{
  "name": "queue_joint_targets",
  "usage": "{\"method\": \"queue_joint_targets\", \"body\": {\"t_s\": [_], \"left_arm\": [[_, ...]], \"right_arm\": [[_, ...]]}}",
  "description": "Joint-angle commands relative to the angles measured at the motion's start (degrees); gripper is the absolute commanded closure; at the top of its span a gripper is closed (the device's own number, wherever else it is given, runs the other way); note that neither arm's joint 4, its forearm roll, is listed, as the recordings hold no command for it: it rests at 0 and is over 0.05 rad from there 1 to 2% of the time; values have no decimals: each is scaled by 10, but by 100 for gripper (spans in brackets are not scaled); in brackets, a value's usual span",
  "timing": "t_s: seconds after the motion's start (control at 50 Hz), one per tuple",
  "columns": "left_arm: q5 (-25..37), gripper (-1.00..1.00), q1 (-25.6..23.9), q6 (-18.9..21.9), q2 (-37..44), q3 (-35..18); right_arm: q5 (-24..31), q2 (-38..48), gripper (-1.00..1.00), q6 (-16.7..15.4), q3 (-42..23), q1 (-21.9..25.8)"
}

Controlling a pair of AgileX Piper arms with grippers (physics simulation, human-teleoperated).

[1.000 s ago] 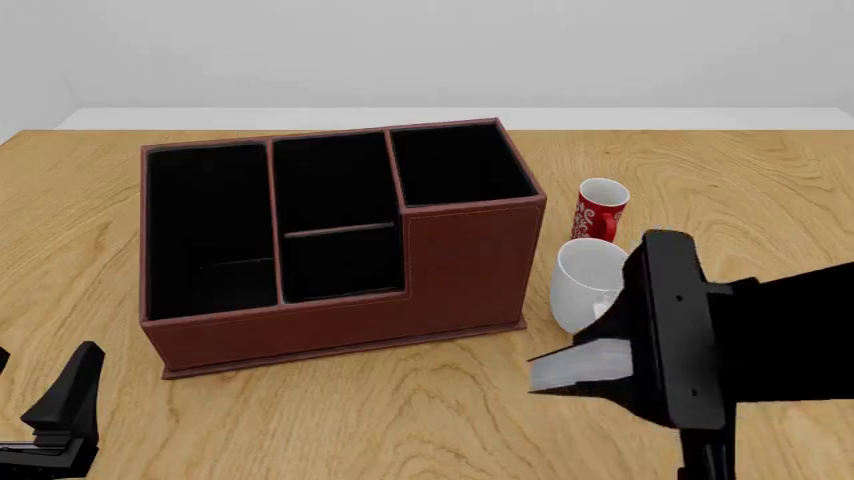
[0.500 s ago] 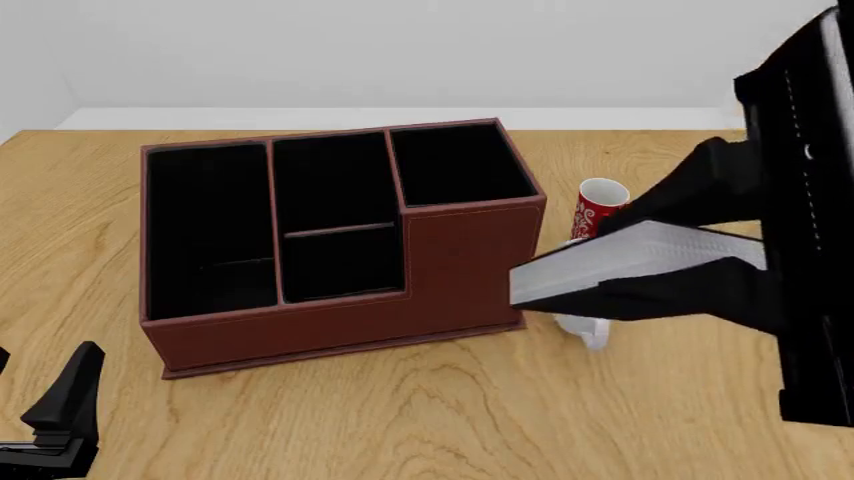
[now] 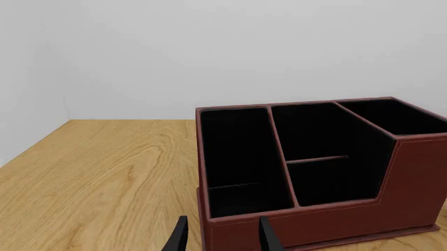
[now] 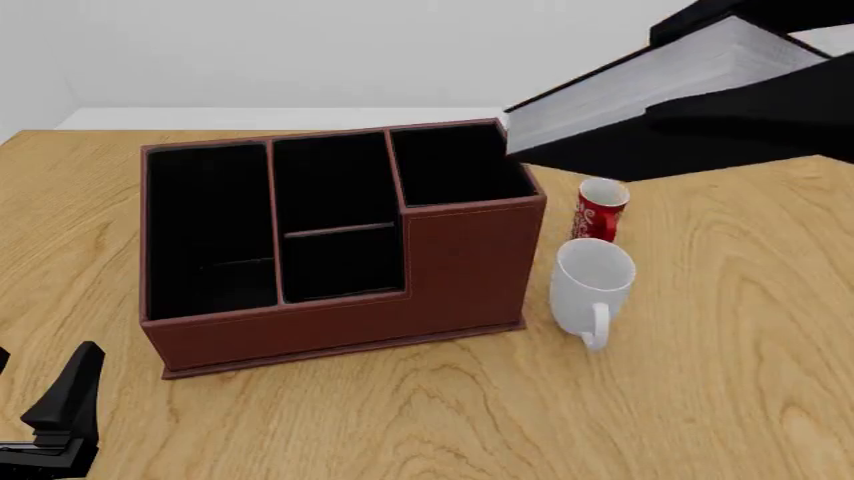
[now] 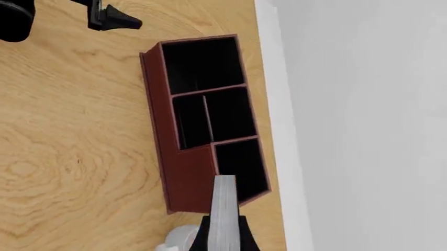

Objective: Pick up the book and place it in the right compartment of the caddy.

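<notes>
right end effector (image 5: 222, 236) clamps thick black hardback book (image 4: 654, 85), white page edges showing, held aloft tilted above and to the right of right compartment (image 4: 458, 162) | leather-look reddish-brown caddy (image 4: 467, 265) mid-bench | left end effector (image 3: 222, 239) fingers parted, empty | glossy white mug (image 4: 590, 286) beside caddy

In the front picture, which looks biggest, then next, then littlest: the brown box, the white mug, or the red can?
1. The caddy looks biggest by far.
2. The white mug comes next.
3. The red can looks littlest, though it stands a bit farther back and the mug hides its bottom, so the true gap is unsure.
</notes>
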Motion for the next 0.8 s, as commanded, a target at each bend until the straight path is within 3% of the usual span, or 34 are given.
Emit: {"method": "queue_joint_targets", "body": {"t_s": [0.02,0.32,0.36,0.4,0.6,0.8], "left_arm": [[0,-100,0,0,0,0],[0,-100,0,0,0,0],[0,-100,0,0,0,0],[0,-100,0,0,0,0],[0,-100,0,0,0,0],[0,-100,0,0,0,0]], "right_arm": [[-25,25,100,1,-55,6],[-90,67,100,9,-53,16],[-86,79,100,23,-69,23],[-98,80,100,12,-59,14],[-116,121,100,32,-73,6],[-127,164,100,32,-101,-13]]}}
